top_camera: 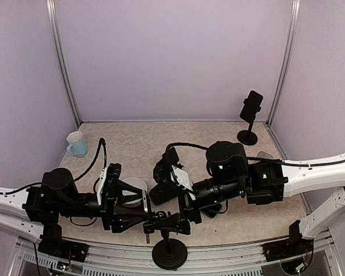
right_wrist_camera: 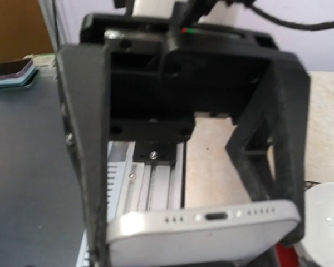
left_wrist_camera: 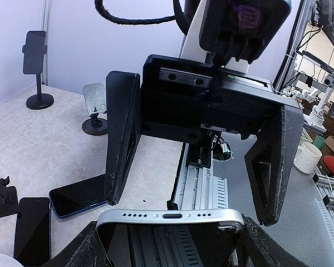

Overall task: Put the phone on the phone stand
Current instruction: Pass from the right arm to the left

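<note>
At the near edge of the table (top_camera: 132, 146), dead centre: phone (left_wrist_camera: 170, 216) sits between the two grippers, port end up. It has a silver frame. The dark screen side faces the left wrist cam and the pale back faces the right wrist cam.

Left gripper (left_wrist_camera: 170, 250): its fingers (left_wrist_camera: 86, 250) sit against both long sides of the phone, clamped on it at phone width.

Right gripper (left_wrist_camera: 188, 208): nose to nose with the left one, jaws spread about as wide as the phone, tips at its upper corners. Can't tell from either wrist cam whether they touch it or leave a sliver of gap.

Phone stand (top_camera: 169, 255): round black base at the rail between the two arm bases, with the pole rising under the meeting grippers. The fingers hide its cradle in the top view, so I can't tell if the phone touches it.

Further out, left wrist cam:
- blue-edged handset (left_wrist_camera: 78, 196) and black handset (left_wrist_camera: 32, 231), flat on the table, side by side
- small plate stand (left_wrist_camera: 94, 103) behind them

Top cam:
- far stand (top_camera: 247, 137) in the back right corner, with a dark handset (top_camera: 252, 105) clamped upright in it
- mug (top_camera: 76, 144) at the left side, well apart from everything else
</note>
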